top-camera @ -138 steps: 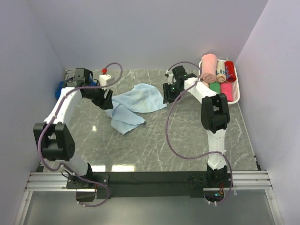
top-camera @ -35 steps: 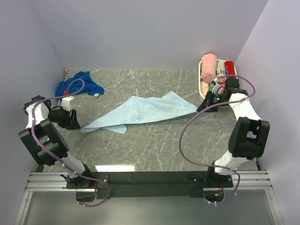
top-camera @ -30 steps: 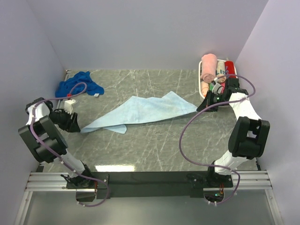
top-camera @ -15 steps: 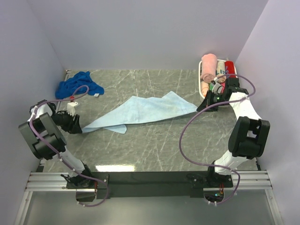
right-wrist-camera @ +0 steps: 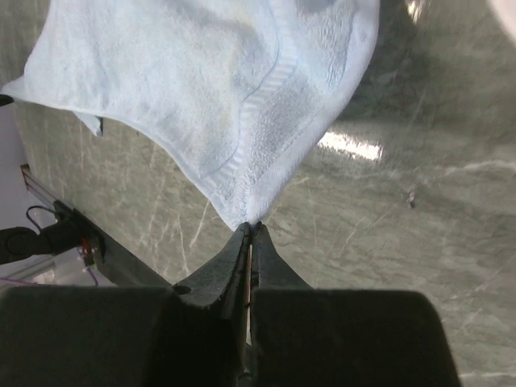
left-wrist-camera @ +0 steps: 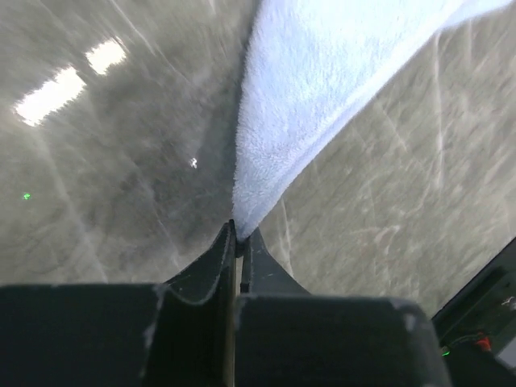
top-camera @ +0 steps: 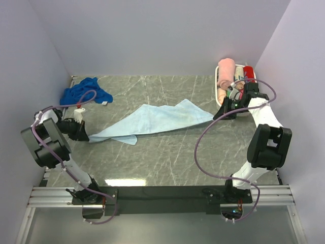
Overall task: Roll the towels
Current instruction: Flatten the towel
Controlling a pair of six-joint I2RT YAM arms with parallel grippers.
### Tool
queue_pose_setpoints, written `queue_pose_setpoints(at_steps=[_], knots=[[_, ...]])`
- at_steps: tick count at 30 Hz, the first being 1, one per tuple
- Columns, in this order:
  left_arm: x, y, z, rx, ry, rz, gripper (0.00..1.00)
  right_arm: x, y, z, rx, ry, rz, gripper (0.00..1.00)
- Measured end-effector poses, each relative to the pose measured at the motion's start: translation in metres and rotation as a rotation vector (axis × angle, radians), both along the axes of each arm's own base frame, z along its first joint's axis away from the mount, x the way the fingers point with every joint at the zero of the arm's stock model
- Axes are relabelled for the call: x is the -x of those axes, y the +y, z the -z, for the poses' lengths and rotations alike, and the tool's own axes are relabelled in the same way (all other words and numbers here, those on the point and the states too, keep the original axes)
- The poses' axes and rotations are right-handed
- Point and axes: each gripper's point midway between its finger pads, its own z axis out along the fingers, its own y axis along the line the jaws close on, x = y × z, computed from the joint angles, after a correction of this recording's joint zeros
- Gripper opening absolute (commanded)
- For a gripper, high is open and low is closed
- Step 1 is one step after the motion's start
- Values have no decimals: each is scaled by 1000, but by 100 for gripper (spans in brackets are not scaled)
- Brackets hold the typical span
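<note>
**Grey marble bench, pale towel held at both ends**

Grey veined stone covers the bench (top-camera: 167,157), glossy enough to show bright reflections, with plain lilac walls (top-camera: 152,35) on three sides. A pale blue towel (top-camera: 152,119) lies across the middle, drawn out into a long, uneven band from left to right. The left gripper (left-wrist-camera: 239,235) is closed tight on the towel's left tip, low against the bench. The right gripper (right-wrist-camera: 251,230) is likewise pinched on the opposite corner, towards the right rear. Holding two far corners apart looks like a way to pull the cloth flat, since a roll needs a smooth rectangle to start from. It is not flat yet: the near left edge is folded over, and the far edge rises to a peak.

The cloth is soft looped terry, fluffy in the pile, with a flatter woven band and a stitched hem near the right corner. A dark blue towel (top-camera: 84,92) sits crumpled in the far left corner, well apart from both grippers. At the far right, a pink roll (top-camera: 226,71) shows the finished shape: a snug cylinder.
</note>
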Motion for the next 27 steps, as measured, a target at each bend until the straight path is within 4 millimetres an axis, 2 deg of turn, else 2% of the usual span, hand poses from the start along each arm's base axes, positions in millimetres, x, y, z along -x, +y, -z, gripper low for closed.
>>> queue_pose_setpoints(at_steps=[2, 5, 7, 10, 13, 16, 18, 20, 24, 25, 27], knots=[[-9, 1, -11, 24, -8, -36, 1, -6, -2, -8, 12, -21, -1, 0], [-40, 8, -45, 73, -57, -114, 1, -24, -6, -31, 28, -85, -16, 0], [-71, 21, -81, 77, -149, -166, 1, -41, -10, -49, 44, -142, -32, 0], [-104, 35, -128, 63, -284, -214, 1, -64, -15, -78, 74, -237, -58, 0], [-118, 39, -165, 62, -365, -267, 1, -74, -16, -106, 103, -326, -79, 0], [-118, 38, -198, 77, -418, -321, 1, -74, -16, -136, 135, -413, -94, 0], [-112, 39, -222, 73, -464, -357, 1, -64, -16, -152, 160, -459, -99, 0], [-100, 42, -246, 55, -530, -393, 0, -43, -14, -170, 195, -522, -99, 0], [-52, 47, -289, -37, -669, -473, 0, 35, -7, -196, 281, -652, -80, 0], [-38, 48, -299, -67, -703, -497, 0, 46, -6, -198, 294, -669, -75, 0], [-12, 50, -316, -129, -767, -546, 0, 79, -5, -213, 343, -757, -50, 0]])
